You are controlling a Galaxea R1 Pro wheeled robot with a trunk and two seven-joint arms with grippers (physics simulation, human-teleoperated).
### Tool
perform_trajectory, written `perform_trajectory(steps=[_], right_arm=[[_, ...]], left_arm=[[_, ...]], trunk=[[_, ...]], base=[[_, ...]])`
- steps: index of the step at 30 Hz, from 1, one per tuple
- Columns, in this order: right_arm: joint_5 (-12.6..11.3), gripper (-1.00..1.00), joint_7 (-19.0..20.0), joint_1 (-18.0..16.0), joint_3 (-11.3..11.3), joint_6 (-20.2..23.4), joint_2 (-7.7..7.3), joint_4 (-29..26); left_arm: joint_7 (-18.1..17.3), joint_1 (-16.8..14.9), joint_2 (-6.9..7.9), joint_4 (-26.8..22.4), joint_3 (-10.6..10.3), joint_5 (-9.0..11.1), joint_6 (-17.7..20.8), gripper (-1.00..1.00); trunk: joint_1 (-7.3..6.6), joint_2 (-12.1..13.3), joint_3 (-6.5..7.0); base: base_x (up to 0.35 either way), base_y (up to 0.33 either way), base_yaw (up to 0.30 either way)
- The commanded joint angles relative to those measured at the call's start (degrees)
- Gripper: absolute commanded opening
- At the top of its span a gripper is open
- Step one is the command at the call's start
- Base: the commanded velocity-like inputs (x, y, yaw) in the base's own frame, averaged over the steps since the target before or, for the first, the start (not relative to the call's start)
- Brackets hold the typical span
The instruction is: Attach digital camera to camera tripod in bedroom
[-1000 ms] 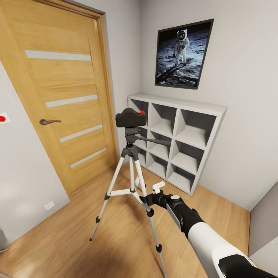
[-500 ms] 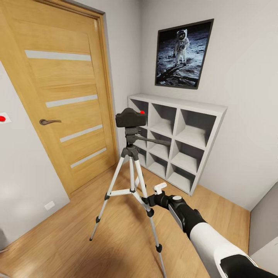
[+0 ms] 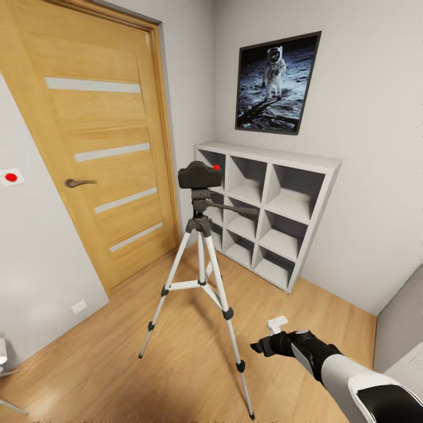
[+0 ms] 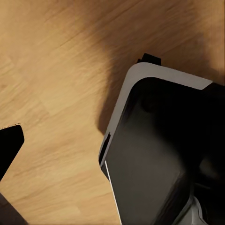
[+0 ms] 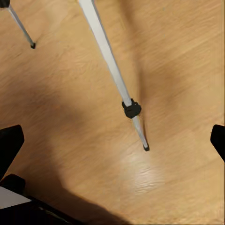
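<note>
The digital camera [image 3: 200, 175], black with a red dot on top, sits on the black head of the camera tripod [image 3: 200, 267]. The tripod stands upright on the bedroom's wood floor in front of the oak door. My right gripper [image 3: 262, 346] hangs low over the floor, right of the tripod's front leg and apart from it. In the right wrist view my right gripper [image 5: 114, 140] is open and empty, with a silver tripod leg [image 5: 112, 70] and its black foot between the fingertips' lines. My left gripper [image 4: 112, 145] points at the floor; one black fingertip [image 4: 9, 145] shows at the frame's edge.
White cube shelves [image 3: 267, 205] stand against the right wall under the astronaut poster [image 3: 276, 82]. The oak door [image 3: 94, 147] is closed at left. My own grey and black base [image 4: 159, 154] lies under the left gripper. A grey furniture edge [image 3: 402, 329] stands at far right.
My right arm has pulled back, down and to the right, away from the tripod's legs. The head view has shifted slightly. The camera stays on the tripod.
</note>
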Motion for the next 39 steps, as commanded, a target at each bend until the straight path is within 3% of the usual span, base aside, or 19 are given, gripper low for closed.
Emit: perform_trajectory(steps=[1,8,14,19,32,33,35,39], right_arm=[[0.3,1.0,0.2,0.0,0.0,0.0,-0.39,0.8],[0.0,1.0,0.1,0.0,-0.1,-3.9,-2.39,7.8],[-0.1,1.0,-0.2,1.6,-0.1,-5.5,-3.24,9.3],[-0.1,1.0,-0.4,4.1,-0.1,-5.8,-3.52,9.5],[-0.2,1.0,-1.5,6.2,-0.1,-5.7,-3.52,9.6],[-0.2,1.0,-2.6,8.4,-0.1,-5.1,-3.66,9.6],[-0.2,1.0,-2.9,11.1,-0.2,-5.3,-3.71,9.6],[-0.2,1.0,-3.0,15.1,-0.2,-5.8,-3.67,9.6]], left_arm=[[0.1,0.0,0.0,0.0,-0.4,0.4,0.2,1.0],[0.1,0.0,0.14,-0.1,-0.3,1.3,0.2,1.0],[0.1,0.0,0.23,-0.1,-0.2,2.5,0.2,1.0],[0.1,0.0,0.26,-0.1,-0.2,2.8,0.2,1.0],[0.1,0.0,0.26,-0.1,-0.1,3.3,0.1,1.0],[0.1,0.0,0.26,-0.1,-0.1,8.9,0.1,1.0],[0.1,0.0,0.22,-0.1,-0.1,10.2,0.1,1.0],[0.1,0.0,0.15,0.0,-0.1,10.6,0.0,1.0]], trunk=[[0.0,-0.1,-0.12],[0.0,-0.1,-0.12],[0.0,-0.1,-0.12],[0.0,-0.1,-0.12],[0.0,-0.1,-0.12],[0.0,-0.1,-0.12],[0.0,-0.1,-0.12],[0.0,-0.1,-0.12]], base=[[-0.32,0.0,0.0],[-0.314,0.0,0.0],[-0.143,0.0,0.0],[-0.029,0.0,0.0],[-0.003,0.0,0.0],[0.0,0.0,0.0],[0.0,0.0,0.0],[0.0,0.0,0.0]])
